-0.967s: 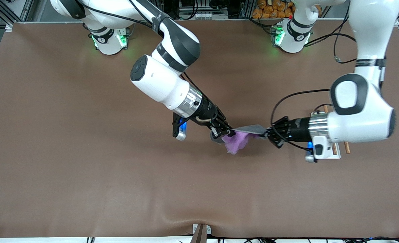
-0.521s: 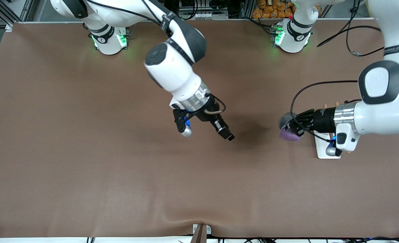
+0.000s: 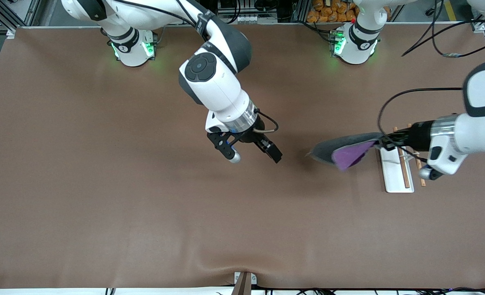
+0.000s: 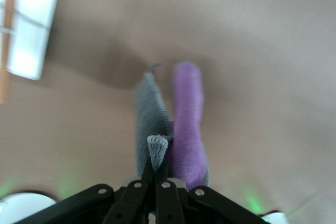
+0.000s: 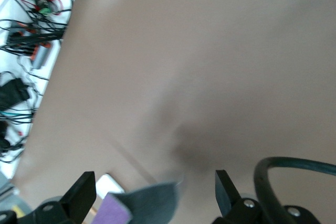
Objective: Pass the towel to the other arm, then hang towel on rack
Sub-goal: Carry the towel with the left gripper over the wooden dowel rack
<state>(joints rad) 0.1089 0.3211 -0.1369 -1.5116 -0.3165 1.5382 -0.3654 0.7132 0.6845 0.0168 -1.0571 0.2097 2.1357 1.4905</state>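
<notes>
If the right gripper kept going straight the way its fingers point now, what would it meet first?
Most likely the bare table. The right gripper is open and angled down toward the left arm's end. The towel, held by the left gripper beside the rack, lies roughly that way but looks higher; depth is unclear.

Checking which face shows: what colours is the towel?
Towel: dark grey outside, purple inside; clearest in the front view.
</notes>
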